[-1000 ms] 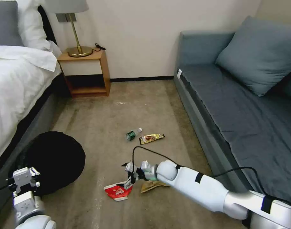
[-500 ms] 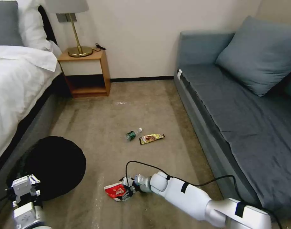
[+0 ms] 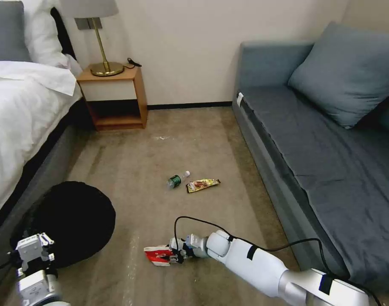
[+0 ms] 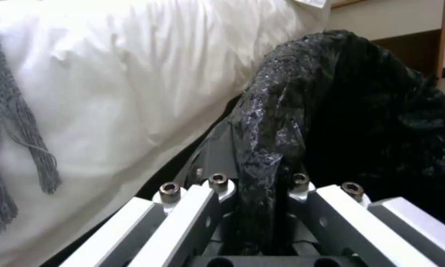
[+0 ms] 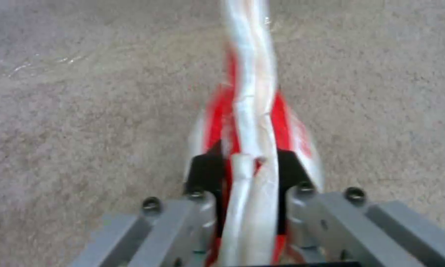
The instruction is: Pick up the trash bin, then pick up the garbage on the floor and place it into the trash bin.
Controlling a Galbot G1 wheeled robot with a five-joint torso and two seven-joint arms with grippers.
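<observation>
Down by the carpet [image 3: 168,144], in the head view, my right gripper [image 3: 176,256] is closed on the red-and-white paper wrapper [image 3: 159,255], which sticks out past my fingertips toward the trash bin [image 3: 73,221]. Well beyond those fingers, further out on the floor, lie the small green-labelled bottle [image 3: 176,179] and, just beside it, the yellow-brown snack packet [image 3: 202,185]. My left gripper [image 3: 32,254] sits at the near rim of the bin, which stands beside the bed [image 3: 20,110].

In the left wrist view, my left gripper [image 4: 259,193] is clamped on the bin's edge — the glossy black bag liner [image 4: 331,111] is pinched between my fingers [image 4: 198,207] and bulges up beyond them, with the white bedding [image 4: 108,74] to one side.

In the right wrist view, my right gripper [image 5: 247,178] pinches the wrapper [image 5: 247,92] edge-on — its red and white folds run straight out from between my black pads [image 5: 205,172], over bare carpet [image 5: 84,92].
</observation>
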